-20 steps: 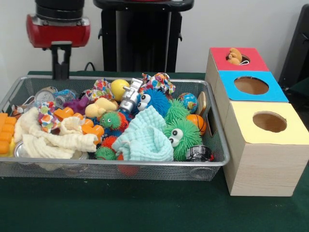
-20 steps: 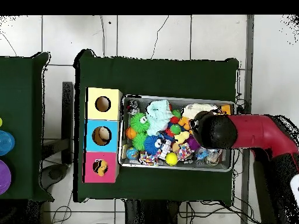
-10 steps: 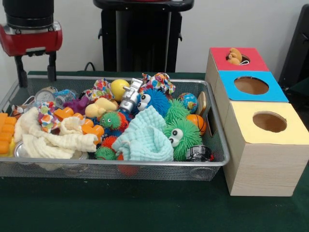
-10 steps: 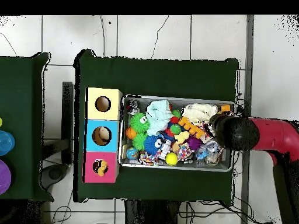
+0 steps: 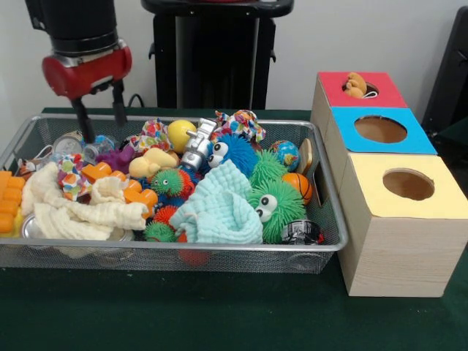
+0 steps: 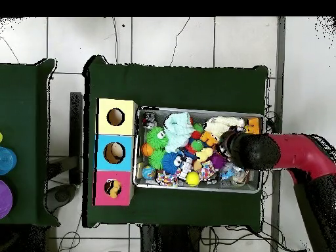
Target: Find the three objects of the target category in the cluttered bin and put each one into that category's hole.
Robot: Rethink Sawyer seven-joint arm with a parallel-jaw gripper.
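Note:
The wire mesh bin (image 5: 175, 248) is full of toys. My gripper (image 5: 104, 129) hangs over its far left part, open and empty, with its fingertips (image 5: 88, 136) just above a clear cup and a purple toy. A pale yellow figure (image 5: 152, 162) lies to the right of the gripper, next to the yellow ball. An orange-brown figure (image 5: 356, 84) sits in the red-panelled hole (image 5: 361, 88). In the overhead view the arm's black head (image 6: 248, 151) covers the gripper above the bin (image 6: 197, 110), and the figure (image 6: 113, 190) shows in the red hole.
The blue-panelled hole (image 5: 380, 129) and the yellow-panelled hole (image 5: 408, 184) are in the same row of boxes. Green (image 5: 274, 208) and blue (image 5: 234, 153) fuzzy balls, a mint cloth (image 5: 219, 208), a cream cloth (image 5: 80, 212) and orange blocks (image 5: 9, 201) fill the bin.
The gripper swung to the bin's far left end, then came back right and lower over the bin. It opened and stayed empty. The toys have not moved.

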